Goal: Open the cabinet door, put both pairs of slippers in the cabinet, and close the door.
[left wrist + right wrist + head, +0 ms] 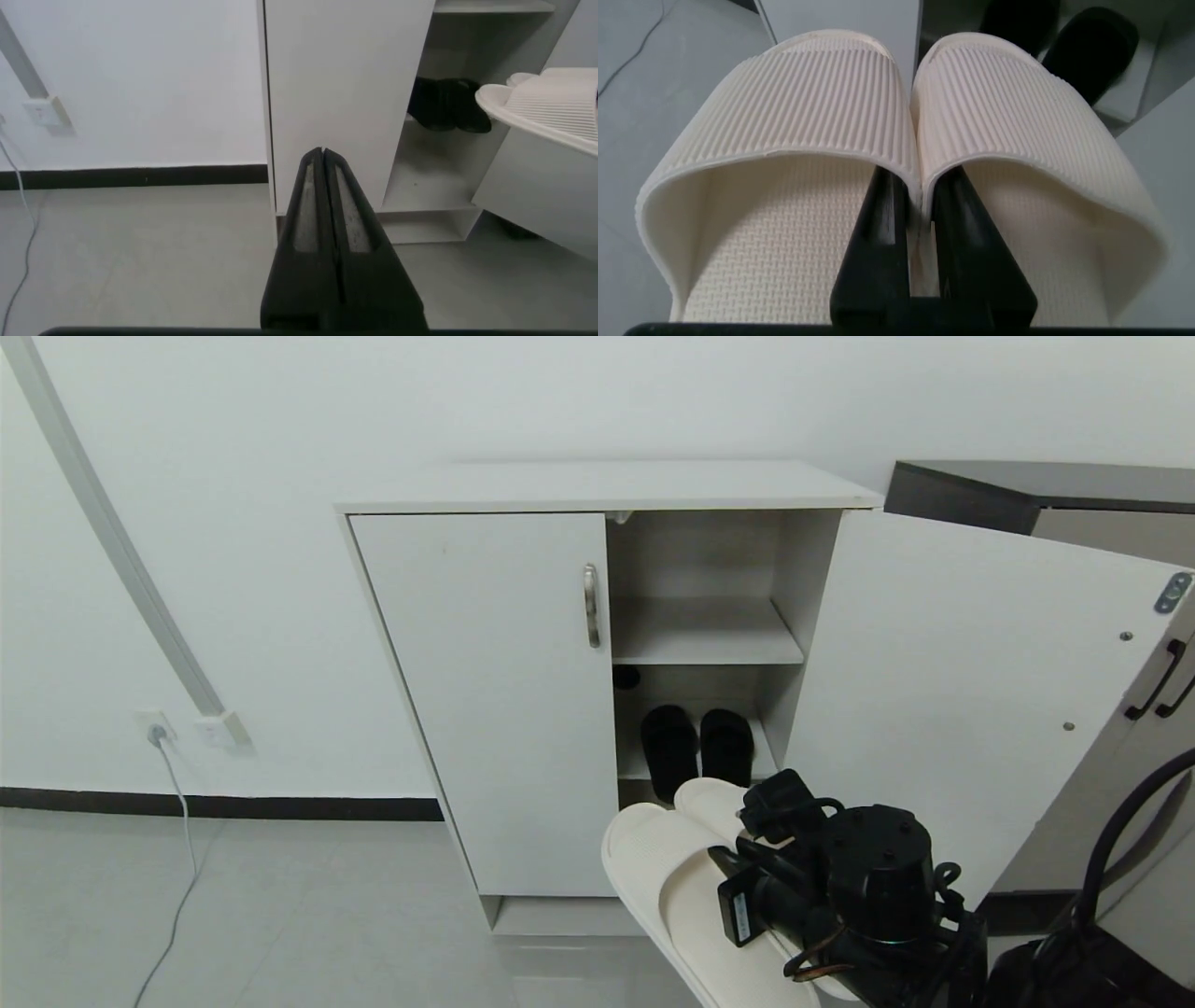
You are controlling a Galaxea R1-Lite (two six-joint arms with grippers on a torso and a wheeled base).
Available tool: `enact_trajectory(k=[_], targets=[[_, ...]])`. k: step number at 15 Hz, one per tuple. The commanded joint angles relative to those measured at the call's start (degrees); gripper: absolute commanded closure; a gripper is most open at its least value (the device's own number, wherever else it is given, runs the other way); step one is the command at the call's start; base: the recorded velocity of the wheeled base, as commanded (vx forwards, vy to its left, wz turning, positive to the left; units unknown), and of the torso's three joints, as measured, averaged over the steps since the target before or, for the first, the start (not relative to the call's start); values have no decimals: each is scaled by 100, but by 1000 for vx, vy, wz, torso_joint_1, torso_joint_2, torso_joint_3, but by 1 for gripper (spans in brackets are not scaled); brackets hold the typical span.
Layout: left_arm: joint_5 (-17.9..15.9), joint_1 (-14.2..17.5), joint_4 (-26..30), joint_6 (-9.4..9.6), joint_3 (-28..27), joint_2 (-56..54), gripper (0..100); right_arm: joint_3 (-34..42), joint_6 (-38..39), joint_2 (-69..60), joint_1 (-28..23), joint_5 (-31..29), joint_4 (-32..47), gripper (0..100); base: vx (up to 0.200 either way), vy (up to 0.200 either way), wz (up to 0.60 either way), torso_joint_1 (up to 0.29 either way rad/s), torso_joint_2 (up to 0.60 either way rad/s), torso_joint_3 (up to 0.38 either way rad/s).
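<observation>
Firmly, the right end effector (920,191) pinches two cream ribbed slippers (822,103); the left end effector (322,161) sits closed.

We see the white slippers (658,873) only in part; the right gripper (920,191) and its arm cover their heels, and the bottom edge cuts them; the white pair partly covers the near ends of the black slippers (695,747); a small dark thing (626,678) behind these we cannot identify.
</observation>
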Motion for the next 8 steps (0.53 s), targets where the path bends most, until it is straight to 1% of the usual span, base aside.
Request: enact_trajectory(k=[1, 3, 4, 8], targets=[[0, 1, 0, -1, 1, 7, 100, 17, -12, 83, 0, 1, -94, 100, 0, 0, 0, -46, 432, 398], [0, 1, 0, -1, 1, 7, 100, 25, -56, 127, 0, -8, -200, 100, 0, 0, 0, -27, 425, 408], [0, 1, 0, -1, 1, 7, 100, 25, -56, 127, 0, -8, -200, 100, 0, 0, 0, 2, 163, 149], [0, 1, 0, -1, 1, 7, 100, 60, -56, 136, 0, -8, -217, 100, 0, 0, 0, 0, 0, 0]])
